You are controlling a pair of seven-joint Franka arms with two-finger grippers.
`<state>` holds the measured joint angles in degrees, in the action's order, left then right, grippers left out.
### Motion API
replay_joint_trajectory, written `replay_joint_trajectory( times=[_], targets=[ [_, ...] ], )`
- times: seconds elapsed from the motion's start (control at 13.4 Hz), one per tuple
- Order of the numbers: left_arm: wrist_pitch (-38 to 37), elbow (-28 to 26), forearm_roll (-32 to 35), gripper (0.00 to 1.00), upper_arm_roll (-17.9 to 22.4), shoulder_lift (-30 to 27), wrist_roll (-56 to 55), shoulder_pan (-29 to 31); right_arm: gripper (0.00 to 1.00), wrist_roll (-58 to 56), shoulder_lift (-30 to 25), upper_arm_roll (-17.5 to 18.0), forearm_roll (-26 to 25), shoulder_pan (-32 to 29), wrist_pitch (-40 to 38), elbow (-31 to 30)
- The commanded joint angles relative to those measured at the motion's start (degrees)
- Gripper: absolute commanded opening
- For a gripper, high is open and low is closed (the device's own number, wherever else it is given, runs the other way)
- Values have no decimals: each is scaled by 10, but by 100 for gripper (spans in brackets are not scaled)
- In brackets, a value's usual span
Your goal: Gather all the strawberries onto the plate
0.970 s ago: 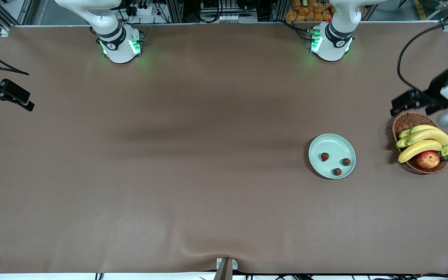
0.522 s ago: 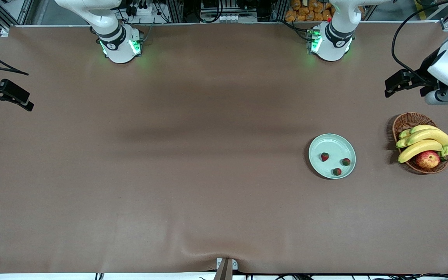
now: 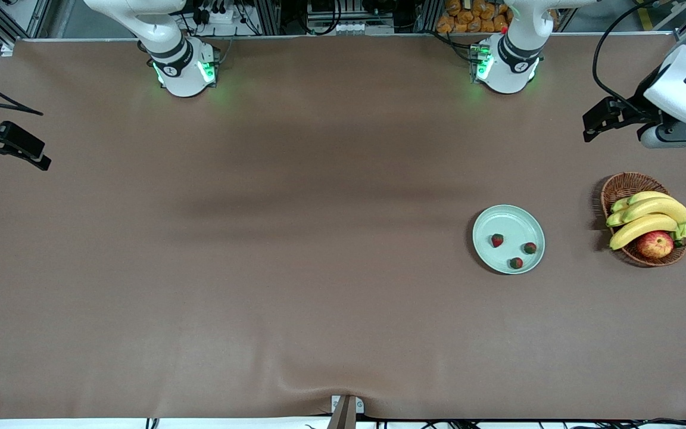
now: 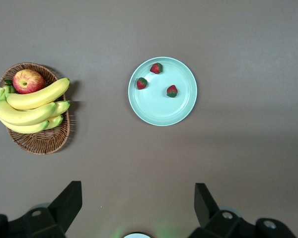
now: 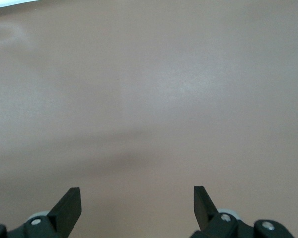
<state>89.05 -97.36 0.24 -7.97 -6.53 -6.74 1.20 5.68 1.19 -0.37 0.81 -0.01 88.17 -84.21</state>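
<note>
Shifted sideways since earlier, left gripper (image 4: 136,208) hangs open over bare table (image 3: 319,268); three strawberries (image 3: 497,240) lie in plate (image 3: 501,218); right gripper (image 5: 136,206) waits open.

A brown tabletop (image 3: 295,250) covers nearly the whole front view, smooth except for a small pucker at its near edge by a metal bracket (image 3: 346,410). Along its top edge run aluminium frame rails (image 3: 319,30), cables (image 3: 218,12) and a stack of orange items (image 3: 468,18). Soft shadows band the middle.
</note>
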Motion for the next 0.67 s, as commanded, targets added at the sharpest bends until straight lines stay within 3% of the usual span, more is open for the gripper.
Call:
replay_joint_trajectory(
  times=[0.0, 0.6],
  targets=[
    [3, -2, -4, 100, 8, -11, 7, -5, 100, -2, 7, 3, -12, -3, -10, 15],
    [-27, 35, -4, 100, 8, -11, 4, -5, 100, -3, 7, 2, -12, -4, -10, 15]
  ],
)
